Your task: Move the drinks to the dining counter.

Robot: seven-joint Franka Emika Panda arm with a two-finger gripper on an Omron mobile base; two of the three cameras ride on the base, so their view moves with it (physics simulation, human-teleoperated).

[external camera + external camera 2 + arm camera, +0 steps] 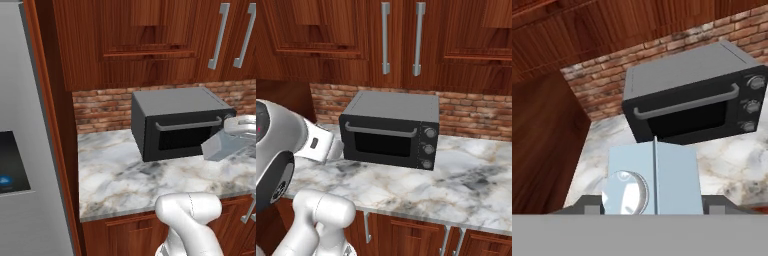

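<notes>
Carton (654,180) hides the fingers; grip unclear

One carton (654,177) and one toaster oven stand over one marble counter (456,185). One fridge (22,165) stands at the left. The toaster oven has three knobs (429,148) and one handle (381,132).

The toaster oven is set on the marble counter (125,185), toward its back, against the brick backsplash (102,110). Wall cabinets (386,40) are hung above it, and base cabinets (406,235) are fitted beneath the counter. A refrigerator (25,150) is placed at the counter's left end, beyond a tall wood panel (52,125). The carton (654,180) is held in front of the toaster oven, above the counter, between the fingers of the gripper (654,207)
</notes>
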